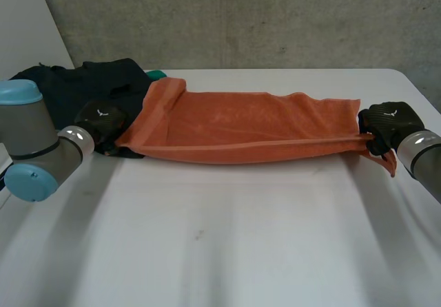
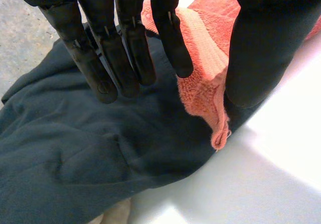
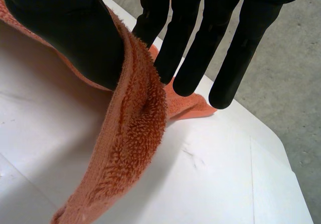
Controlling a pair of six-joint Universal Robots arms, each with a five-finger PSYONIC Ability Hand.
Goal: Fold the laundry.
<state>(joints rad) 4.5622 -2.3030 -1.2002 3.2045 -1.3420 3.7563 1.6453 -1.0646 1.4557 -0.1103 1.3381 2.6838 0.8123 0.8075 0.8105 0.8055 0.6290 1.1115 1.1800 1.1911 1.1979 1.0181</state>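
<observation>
Orange towel (image 1: 248,131) lay long across the far part of the white table (image 1: 241,245), pulled out from left to right. It did not look folded yet, with the hands holding up the near edge off the table. So I think the towel was still being spread out, and needed to be laid flat before folding. A heap of dark clothes (image 1: 69,87) sat at the far left and was not folded at all. A bit of something green (image 1: 157,75) peeked out behind it.

The left hand (image 1: 102,118) was at the left end of the towel, on top of the dark clothes. In the left wrist view its fingers (image 2: 125,48) were mostly straight. The towel's edge ran up between the thumb and the finger next to it, so the hand seemed to pinch that end.

The right hand (image 1: 389,121) was at the towel's right end, near the right side of the table. In the right wrist view the towel went between its thumb and straight fingers, pinched there, and a corner hung down.
</observation>
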